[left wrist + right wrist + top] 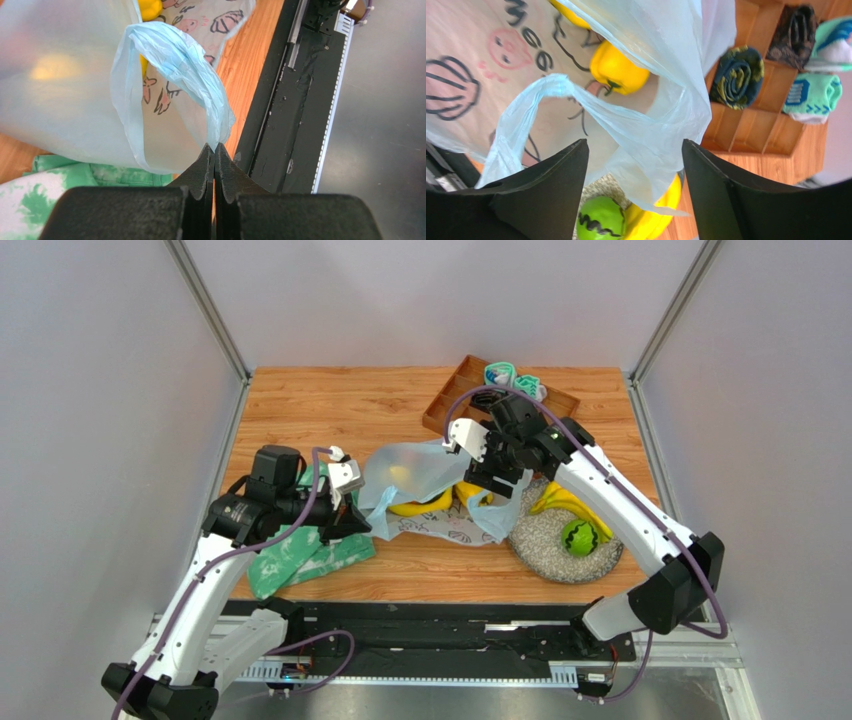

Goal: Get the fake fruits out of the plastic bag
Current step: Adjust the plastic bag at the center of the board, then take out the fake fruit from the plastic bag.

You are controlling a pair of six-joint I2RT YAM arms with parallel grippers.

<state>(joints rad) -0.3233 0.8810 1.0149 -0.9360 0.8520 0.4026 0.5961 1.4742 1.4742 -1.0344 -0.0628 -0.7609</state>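
The pale-blue plastic bag (420,475) lies at mid-table with its printed side spread out. My left gripper (352,518) is shut on one bag handle (200,75), pinched at the fingertips (215,148). My right gripper (497,478) is open over the bag's right side, with loose bag film (651,135) hanging between its fingers but not pinched. A yellow pepper (618,70) and another yellow fruit (420,506) lie inside the bag. A green fruit (578,537) and a banana bunch (566,502) lie on the speckled plate (545,558).
A green-and-white mottled cloth (300,558) lies under my left gripper. A wooden divided tray (447,400) with rolled socks (515,378) stands at the back right. The black rail (290,110) runs along the table's near edge.
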